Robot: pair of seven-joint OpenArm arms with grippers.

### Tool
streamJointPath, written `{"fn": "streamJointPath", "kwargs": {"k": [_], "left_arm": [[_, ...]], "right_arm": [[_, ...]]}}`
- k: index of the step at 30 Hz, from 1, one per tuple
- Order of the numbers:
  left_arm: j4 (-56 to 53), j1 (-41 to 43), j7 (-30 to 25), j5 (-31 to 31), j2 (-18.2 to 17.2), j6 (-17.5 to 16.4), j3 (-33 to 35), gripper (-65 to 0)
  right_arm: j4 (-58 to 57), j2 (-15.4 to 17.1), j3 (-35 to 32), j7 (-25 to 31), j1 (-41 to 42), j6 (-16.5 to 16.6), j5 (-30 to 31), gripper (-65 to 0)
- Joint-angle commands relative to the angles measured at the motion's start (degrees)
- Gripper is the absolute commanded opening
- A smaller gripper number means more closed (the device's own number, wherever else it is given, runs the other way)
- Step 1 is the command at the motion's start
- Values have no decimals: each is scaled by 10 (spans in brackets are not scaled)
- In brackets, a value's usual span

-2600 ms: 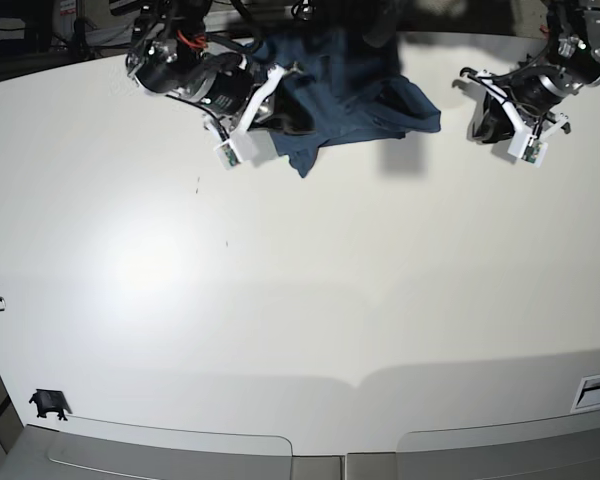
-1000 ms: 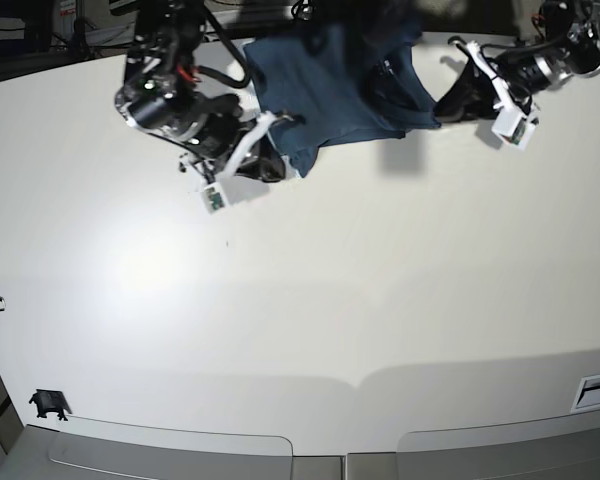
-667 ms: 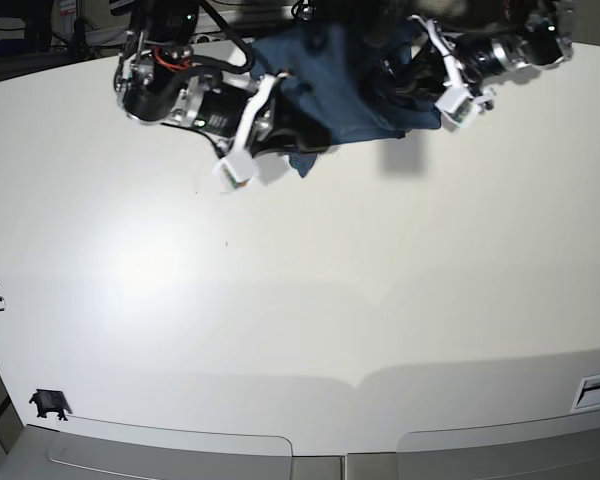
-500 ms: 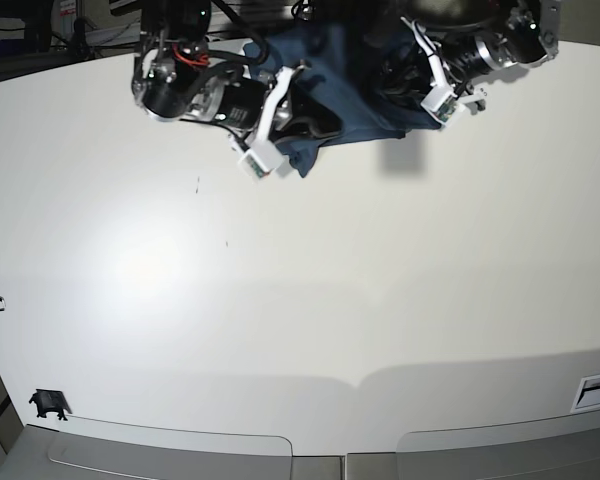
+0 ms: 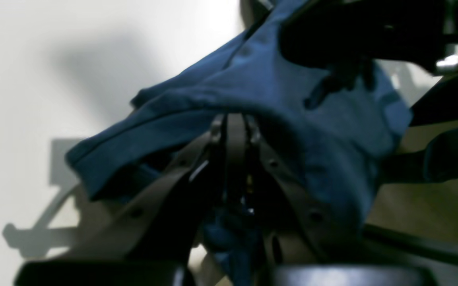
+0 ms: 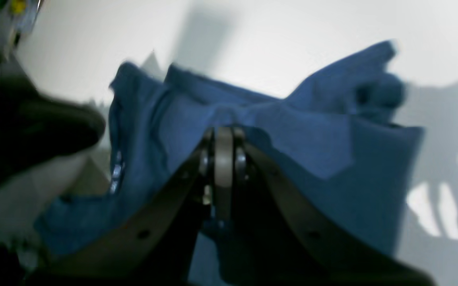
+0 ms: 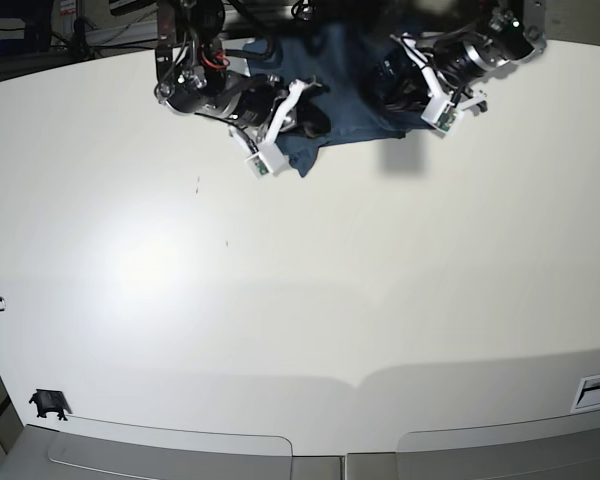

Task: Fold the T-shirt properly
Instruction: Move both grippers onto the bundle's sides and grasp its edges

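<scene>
The dark teal-blue T-shirt lies crumpled at the far middle of the white table. My right gripper, on the base view's left, is at the shirt's left lower edge. In the right wrist view its fingers are pressed together and empty, above the T-shirt. My left gripper, on the base view's right, is at the shirt's right side. In the left wrist view its fingers are together and empty, above the T-shirt.
Dark cables and equipment stand behind the table's far edge. A small black clip sits at the front left corner. A slotted white part is at the front right edge.
Both arms have moved in onto the shirt. The left gripper came from the shirt's right onto its right side. The right gripper shifted right onto the left lower edge. Both are shut and empty.
</scene>
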Motion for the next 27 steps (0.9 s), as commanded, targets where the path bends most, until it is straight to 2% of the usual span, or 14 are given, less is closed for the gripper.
{"fn": "streamJointPath", "kwargs": {"k": [1, 4, 10, 17, 21, 27], "left_arm": [[7, 2, -12, -12, -1, -3, -2, -650], [7, 2, -12, -14, 2, -3, -2, -650], [-45, -4, -59, -18, 3, 9, -2, -650], [-137, -45, -52, -24, 14, 9, -2, -650], [-185, -65, -24, -24, 14, 10, -2, -650], [-222, -68, -20, -22, 14, 10, -2, -650]], "right_arm": [[8, 0, 0, 15, 5, -3, 8, -650], [8, 0, 0, 22, 5, -4, 9, -650], [8, -3, -1, 23, 5, -3, 11, -650], [8, -3, -1, 23, 8, -3, 10, -650], [8, -3, 0, 22, 13, -3, 8, -650], [9, -3, 1, 24, 14, -5, 5, -650]]}}
